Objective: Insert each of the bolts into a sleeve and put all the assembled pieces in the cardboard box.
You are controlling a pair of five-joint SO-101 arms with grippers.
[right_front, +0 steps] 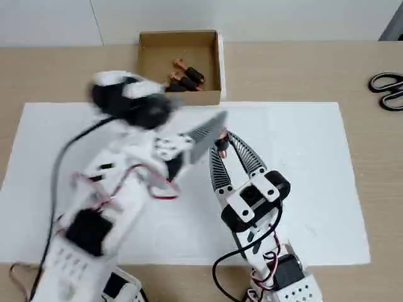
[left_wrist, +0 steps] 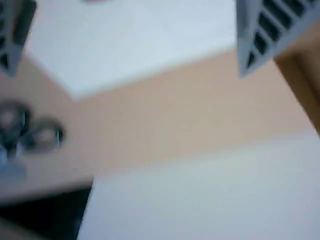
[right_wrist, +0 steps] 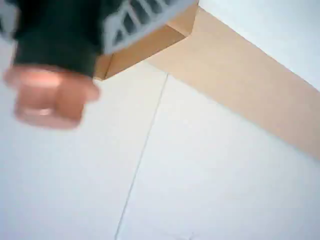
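Right hand [right_front: 221, 141] grips sleeved bolt [right_wrist: 51, 85], copper head away from its wrist; left hand [left_wrist: 125, 65] wide.

High camera hanging above desk [right_front: 63, 69], looking down at a slant. My arms coming in from near edge, cardboard box [right_front: 204, 97] lying at far edge.

Left wrist camera looking out past fingers [left_wrist: 260, 35] of my left hand [left_wrist: 135, 40], low across white sheet [right_front: 302, 189] toward scissors [right_front: 387, 91]; both also showing from above.

Right wrist camera sitting tight behind sleeve [right_wrist: 55, 45] in my right hand [right_front: 221, 143], facing box corner.
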